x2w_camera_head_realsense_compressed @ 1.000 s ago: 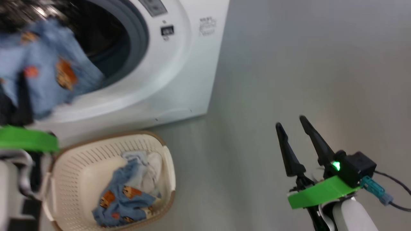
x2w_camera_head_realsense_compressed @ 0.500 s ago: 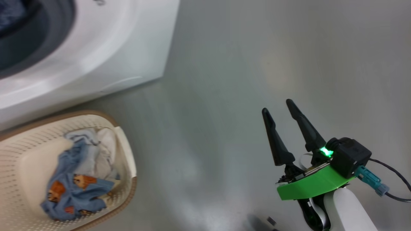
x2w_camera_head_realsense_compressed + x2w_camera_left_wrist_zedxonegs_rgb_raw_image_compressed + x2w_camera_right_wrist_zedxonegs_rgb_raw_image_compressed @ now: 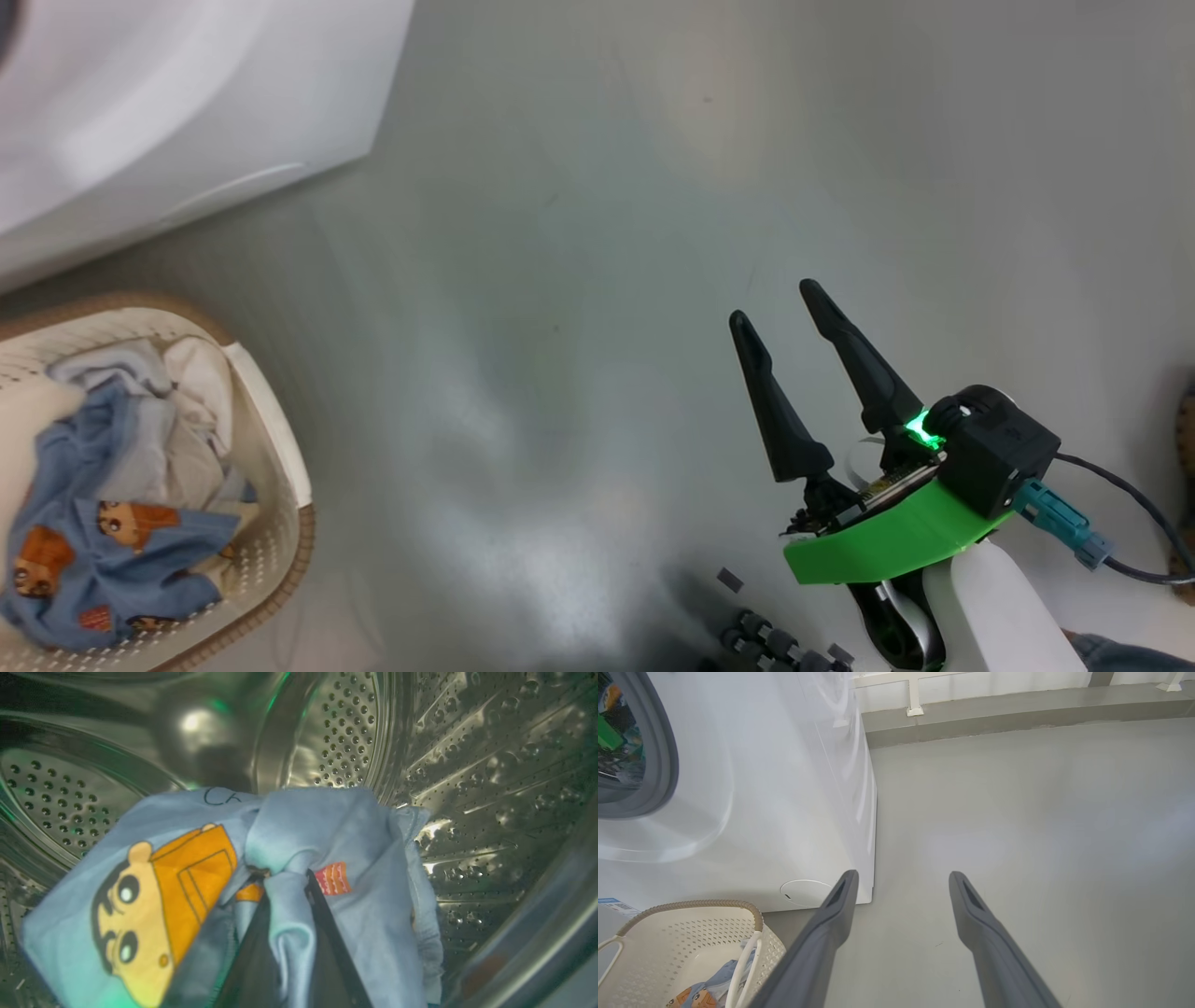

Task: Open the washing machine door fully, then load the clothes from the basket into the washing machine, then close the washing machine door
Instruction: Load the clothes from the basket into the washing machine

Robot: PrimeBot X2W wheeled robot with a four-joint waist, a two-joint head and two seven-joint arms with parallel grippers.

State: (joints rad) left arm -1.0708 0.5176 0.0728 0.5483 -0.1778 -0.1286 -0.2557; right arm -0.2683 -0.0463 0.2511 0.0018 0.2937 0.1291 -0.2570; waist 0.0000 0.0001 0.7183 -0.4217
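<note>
Clothes (image 3: 327, 826) are hanging clamped between the left gripper's (image 3: 287, 889) two fingers, now riding deep inside the steel drum (image 3: 467, 765) rather than at its mouth as a second ago, so letting go looks like the next call. The head camera is swinging away. The right gripper (image 3: 773, 303) is idling at 4 o'clock, fingers apart and empty. The basket (image 3: 280, 467) is sliding to 8 o'clock and the washing machine (image 3: 187, 93) to 10 o'clock. A remaining bundle (image 3: 112, 541) is lying in the basket, so loading is continuing.
</note>
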